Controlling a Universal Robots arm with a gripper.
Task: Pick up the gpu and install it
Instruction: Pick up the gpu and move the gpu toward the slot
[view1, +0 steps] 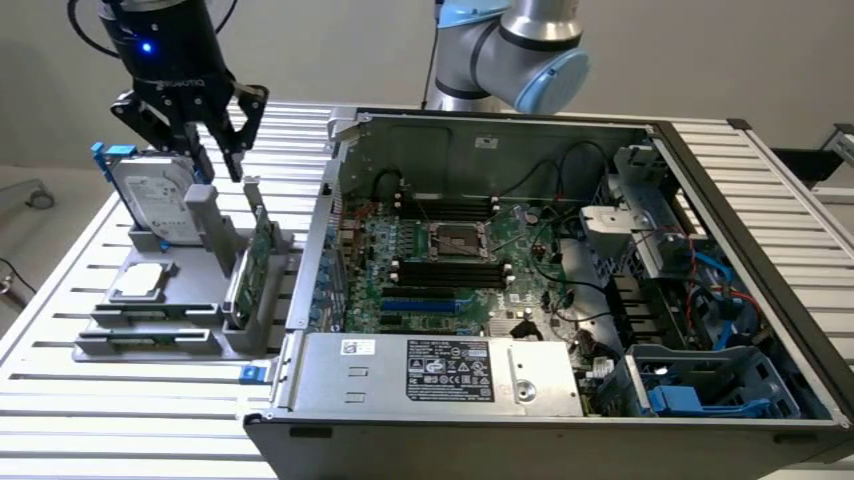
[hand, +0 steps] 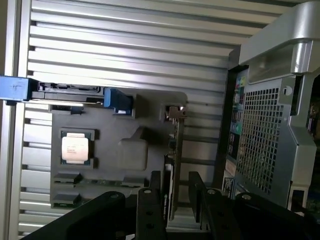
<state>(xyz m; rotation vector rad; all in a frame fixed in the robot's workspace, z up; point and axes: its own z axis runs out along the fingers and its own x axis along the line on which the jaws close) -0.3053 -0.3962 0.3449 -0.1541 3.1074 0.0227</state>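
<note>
Gpu upright in grey holder slot

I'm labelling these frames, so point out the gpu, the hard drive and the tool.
gpu (view1: 254, 265), exterior view, middle of the upright green board.
hard drive (view1: 155, 200), exterior view, middle of its silver face.
tool (view1: 227, 170), exterior view, midway between its fingertips.

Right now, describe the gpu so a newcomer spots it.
On the exterior view's left of the open metal computer case stands a grey parts holder. The gpu is the thin green circuit card standing on edge in its slot nearest the case, unlike the blue-framed silver hard drive and flat square processor chip.
</note>
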